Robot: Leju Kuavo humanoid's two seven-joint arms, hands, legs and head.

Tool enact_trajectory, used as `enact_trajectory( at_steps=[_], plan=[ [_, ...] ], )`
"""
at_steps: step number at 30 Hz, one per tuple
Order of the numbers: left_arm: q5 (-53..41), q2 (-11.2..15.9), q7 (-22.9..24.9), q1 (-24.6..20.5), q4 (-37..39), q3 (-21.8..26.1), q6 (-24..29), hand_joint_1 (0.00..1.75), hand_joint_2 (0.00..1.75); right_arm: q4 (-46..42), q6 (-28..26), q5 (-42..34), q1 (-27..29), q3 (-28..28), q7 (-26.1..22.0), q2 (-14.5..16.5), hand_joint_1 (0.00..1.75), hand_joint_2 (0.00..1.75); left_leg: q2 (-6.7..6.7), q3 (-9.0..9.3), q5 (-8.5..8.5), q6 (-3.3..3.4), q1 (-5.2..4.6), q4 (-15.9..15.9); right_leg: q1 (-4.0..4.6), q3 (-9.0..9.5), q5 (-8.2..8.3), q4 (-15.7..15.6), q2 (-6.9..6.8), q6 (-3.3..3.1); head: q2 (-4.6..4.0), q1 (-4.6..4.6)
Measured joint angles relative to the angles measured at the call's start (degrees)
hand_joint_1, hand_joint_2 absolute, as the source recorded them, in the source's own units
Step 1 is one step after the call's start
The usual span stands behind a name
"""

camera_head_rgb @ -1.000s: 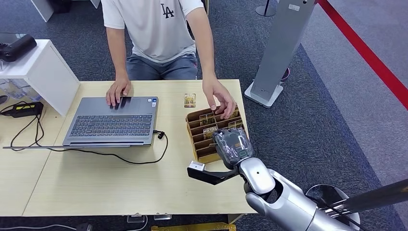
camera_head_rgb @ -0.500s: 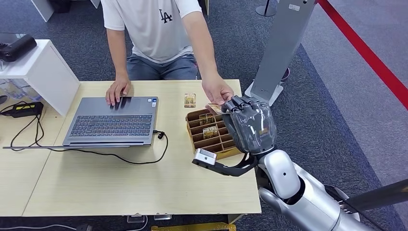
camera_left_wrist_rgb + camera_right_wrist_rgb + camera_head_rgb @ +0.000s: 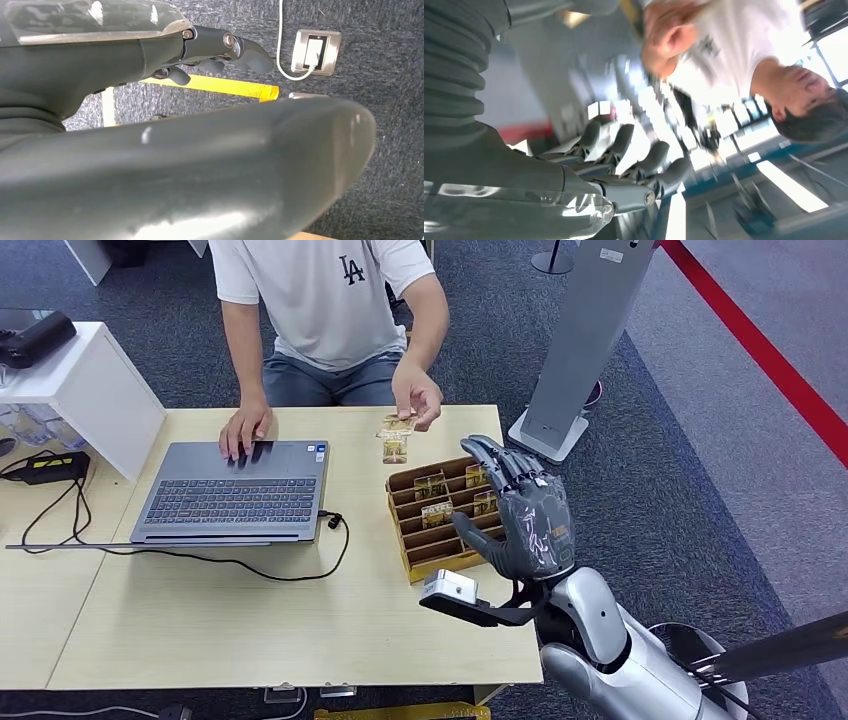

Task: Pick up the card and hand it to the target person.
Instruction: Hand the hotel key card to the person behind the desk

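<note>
The card (image 3: pixel 398 424) has been drawn back from the organizer (image 3: pixel 440 515) in the person's hand (image 3: pixel 417 397) — the right hand (image 3: pixel 525 512) is left released, fingers spread, nothing grasped.

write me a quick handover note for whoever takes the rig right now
Right hand: raised above the card box at the table's right end, fingers spread, holding nothing.
Left hand: hanging over the floor, nothing seen in it; fingers look partly curled, state unclear.
Card: in the person's hand, above another card lying on the table. More cards sit in the box slots.
Done: the handover looks complete, since the person has the card.
Left: probably just lower the right arm, unless another card is wanted.
</note>
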Motion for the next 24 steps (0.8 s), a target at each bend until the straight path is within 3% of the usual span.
enact_trajectory(
  at_steps=[4, 7, 9, 15, 24],
  plan=[
    [0.35, 0.00, 0.00, 0.01, 0.00, 0.00, 0.09, 0.00, 0.00, 1.91, -1.73, -27.06, 1.71, -0.65, -10.23, 1.00, 0.00, 1.75, 0.00, 0.00, 0.01, 0.00, 0.00, 0.00, 0.00, 0.01, 0.00, 0.00, 0.00, 0.00, 0.00, -0.01],
    [0.48, 0.00, 0.00, 0.01, 0.00, 0.00, 0.15, 0.00, 0.00, 3.43, 1.49, -47.29, 3.35, -1.34, -16.94, 1.79, 0.00, 1.75, -0.01, -0.01, 0.00, 0.00, 0.00, 0.00, 0.00, 0.00, 0.00, 0.00, 0.00, 0.00, 0.00, 0.01],
    [0.48, 0.00, 0.00, 0.00, 0.00, 0.00, 0.14, 0.00, 0.00, 4.43, 3.27, -55.43, 4.43, -1.71, -19.43, 2.15, 0.00, 1.75, -0.01, -0.01, 0.00, 0.00, 0.00, 0.00, 0.00, -0.01, 0.00, 0.00, 0.00, 0.00, 0.00, 0.02],
    [0.29, 0.00, 0.00, 0.00, 0.00, 0.00, 0.06, 0.00, 0.00, 6.98, 5.79, -65.91, 6.99, -2.80, -22.93, 2.87, 0.00, 1.75, 0.00, -0.01, 0.00, 0.00, 0.00, 0.00, 0.00, -0.01, -0.02, 0.00, 0.00, -0.01, 0.00, 0.03],
    [0.28, 0.02, 0.00, 0.01, 0.00, 0.00, 0.17, 0.00, 0.00, 9.42, 7.93, -68.50, 10.12, -4.72, -23.53, 3.79, 0.00, 1.75, 0.00, 0.00, 0.00, 0.00, 0.00, 0.00, 0.00, 0.00, -0.02, 0.00, 0.00, -0.01, 0.00, 0.01]
  ],
)
